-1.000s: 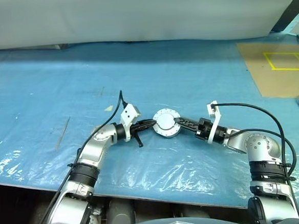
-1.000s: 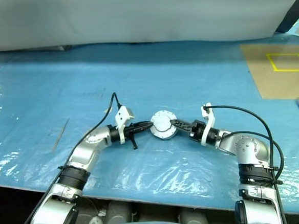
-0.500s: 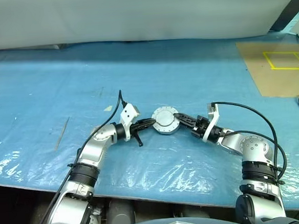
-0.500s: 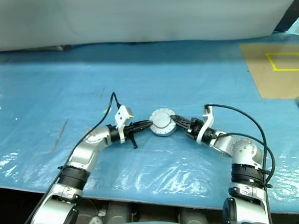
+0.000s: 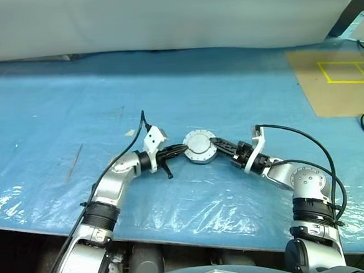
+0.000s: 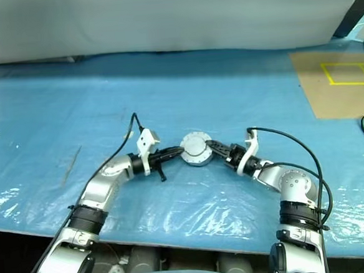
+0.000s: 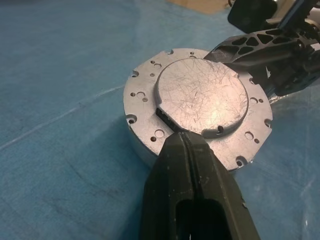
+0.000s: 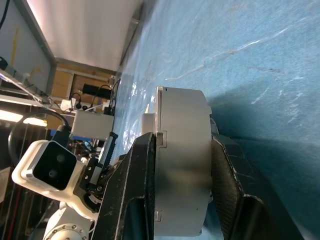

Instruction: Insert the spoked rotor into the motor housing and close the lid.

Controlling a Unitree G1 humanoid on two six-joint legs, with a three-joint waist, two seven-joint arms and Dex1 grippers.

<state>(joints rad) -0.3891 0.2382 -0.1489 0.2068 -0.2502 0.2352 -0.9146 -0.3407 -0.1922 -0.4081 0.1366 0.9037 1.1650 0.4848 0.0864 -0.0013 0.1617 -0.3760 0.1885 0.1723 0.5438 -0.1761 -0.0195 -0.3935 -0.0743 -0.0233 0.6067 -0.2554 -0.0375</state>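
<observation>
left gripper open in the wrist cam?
No. The left gripper has both black fingers pressed together, with no gap, their tips resting against the lid on the motor housing.

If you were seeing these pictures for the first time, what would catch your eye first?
A short round silver metal motor housing with its scratched lid on is held mid-table above the blue plastic sheet. The right gripper clamps it top and bottom, while the shut left gripper rests its tip on the lid's edge.
</observation>
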